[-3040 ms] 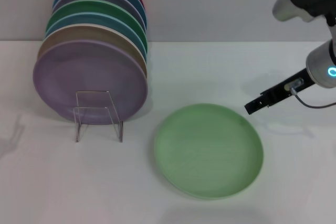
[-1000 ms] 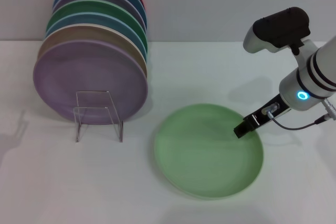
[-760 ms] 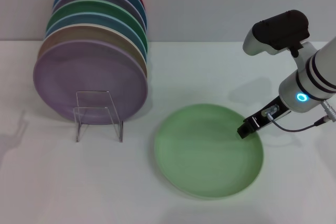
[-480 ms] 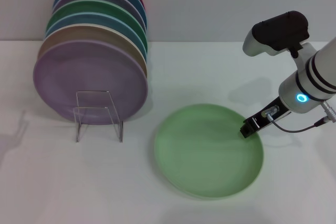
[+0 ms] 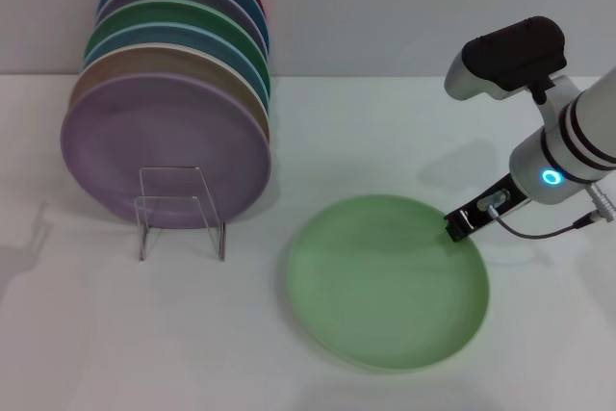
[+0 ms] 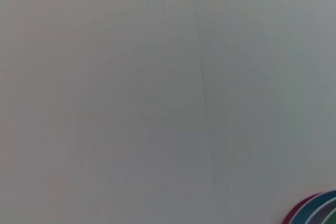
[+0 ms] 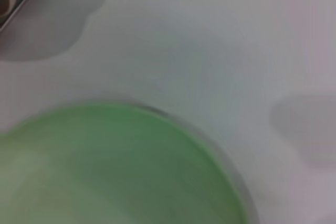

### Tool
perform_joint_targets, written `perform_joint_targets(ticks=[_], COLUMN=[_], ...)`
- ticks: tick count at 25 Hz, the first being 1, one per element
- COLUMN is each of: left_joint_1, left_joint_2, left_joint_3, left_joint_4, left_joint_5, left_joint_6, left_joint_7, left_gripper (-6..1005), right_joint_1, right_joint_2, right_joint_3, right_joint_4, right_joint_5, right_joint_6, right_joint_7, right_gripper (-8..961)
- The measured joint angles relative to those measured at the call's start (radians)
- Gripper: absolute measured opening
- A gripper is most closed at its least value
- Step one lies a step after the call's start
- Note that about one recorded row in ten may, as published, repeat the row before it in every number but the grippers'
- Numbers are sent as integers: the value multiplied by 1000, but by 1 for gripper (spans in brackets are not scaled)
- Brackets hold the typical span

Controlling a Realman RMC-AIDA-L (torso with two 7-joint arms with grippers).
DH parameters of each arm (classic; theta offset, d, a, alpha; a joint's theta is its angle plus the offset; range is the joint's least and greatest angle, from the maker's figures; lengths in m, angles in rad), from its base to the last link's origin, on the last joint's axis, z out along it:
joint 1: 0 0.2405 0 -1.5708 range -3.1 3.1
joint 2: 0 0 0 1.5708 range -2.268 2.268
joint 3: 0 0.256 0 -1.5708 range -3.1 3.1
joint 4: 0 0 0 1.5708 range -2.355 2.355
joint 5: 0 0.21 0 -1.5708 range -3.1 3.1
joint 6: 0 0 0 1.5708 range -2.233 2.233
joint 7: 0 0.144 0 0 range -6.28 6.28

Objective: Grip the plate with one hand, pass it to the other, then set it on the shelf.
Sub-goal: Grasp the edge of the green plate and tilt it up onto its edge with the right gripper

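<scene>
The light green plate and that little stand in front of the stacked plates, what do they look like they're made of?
The plate looks like matte plastic: an even pale mint colour with soft, dull reflections and a thin low rim, though melamine is possible. The stand looks like thin metal wire: the lilac plate and the table show through its glossy frame.

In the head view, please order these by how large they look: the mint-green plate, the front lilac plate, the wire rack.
1. Mint-green plate and front lilac plate: they look alike in width, so unranked.
2. Wire rack: clearly smallest.
</scene>
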Motion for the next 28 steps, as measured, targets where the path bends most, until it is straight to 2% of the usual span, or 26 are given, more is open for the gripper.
perform_joint_targets(ticks=[8,21,24,25,26,28], left_joint_1=[-8,-10,-3,4,4,10], left_joint_2=[0,0,-1,-1,-1,2], left_joint_3=[-2,-1,1,5,5,15], left_joint_4=[0,0,0,-1,-1,-1], left_joint_5=[0,0,4,6,6,8], left_joint_6=[-1,8,33,59,59,92], left_joint_7=[3,-1,-13,-32,-32,-56], left_gripper=[760,741,737,735,734,731], right_joint_1=[-38,-99,-140,-182,-182,-229], right_joint_2=[19,22,21,22,22,23], right_joint_3=[8,30,41,48,48,51], right_joint_4=[87,213,271,328,328,378], right_joint_5=[3,76,126,166,166,209], right_joint_6=[-29,-34,-28,-30,-30,-43], right_joint_7=[-29,-83,-119,-151,-151,-194], right_gripper=[25,17,17,16,16,16])
